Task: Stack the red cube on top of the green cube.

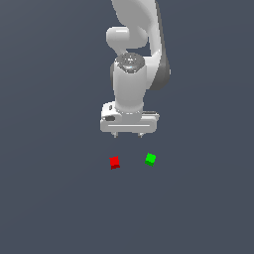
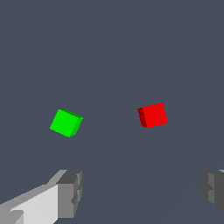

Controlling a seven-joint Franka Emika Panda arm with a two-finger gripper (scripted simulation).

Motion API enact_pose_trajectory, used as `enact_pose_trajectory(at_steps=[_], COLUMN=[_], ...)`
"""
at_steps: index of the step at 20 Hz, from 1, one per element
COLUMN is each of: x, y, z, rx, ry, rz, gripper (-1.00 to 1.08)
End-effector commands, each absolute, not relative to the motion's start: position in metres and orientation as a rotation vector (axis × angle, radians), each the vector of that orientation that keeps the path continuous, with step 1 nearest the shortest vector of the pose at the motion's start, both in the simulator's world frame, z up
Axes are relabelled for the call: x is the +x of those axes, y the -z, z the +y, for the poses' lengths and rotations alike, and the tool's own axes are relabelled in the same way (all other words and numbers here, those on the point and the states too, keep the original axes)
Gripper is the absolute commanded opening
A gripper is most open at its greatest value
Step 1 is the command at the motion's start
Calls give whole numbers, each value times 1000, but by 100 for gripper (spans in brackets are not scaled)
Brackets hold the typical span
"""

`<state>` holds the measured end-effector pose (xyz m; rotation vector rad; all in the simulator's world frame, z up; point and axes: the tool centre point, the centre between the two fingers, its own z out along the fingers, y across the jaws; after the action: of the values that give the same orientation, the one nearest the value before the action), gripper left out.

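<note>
The red cube (image 1: 114, 162) lies on the dark floor, toward the exterior view's left of the green cube (image 1: 151, 159). A gap of about three cube widths separates them. My white gripper (image 1: 128, 135) hangs above and behind the cubes, pointing down, open, with nothing between its fingers. In the wrist view the red cube (image 2: 153, 115) and the green cube (image 2: 66, 123) both lie ahead of the gripper (image 2: 142, 192), whose grey fingertips (image 2: 70, 192) stand wide apart. Both cubes rest flat, each turned at a slight angle.
A uniform dark grey floor (image 1: 49, 198) fills the scene. The white arm (image 1: 134, 49) rises above the gripper.
</note>
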<state>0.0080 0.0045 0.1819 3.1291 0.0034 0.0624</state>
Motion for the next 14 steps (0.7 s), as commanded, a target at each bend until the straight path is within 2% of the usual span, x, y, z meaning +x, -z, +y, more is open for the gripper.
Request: enact_pose_trajectory(at_steps=[1, 14], x=[8, 21], y=[-182, -145], z=[5, -18], rx=[3129, 3132], ry=[-62, -42], rz=[3, 120], gripper=[100, 100])
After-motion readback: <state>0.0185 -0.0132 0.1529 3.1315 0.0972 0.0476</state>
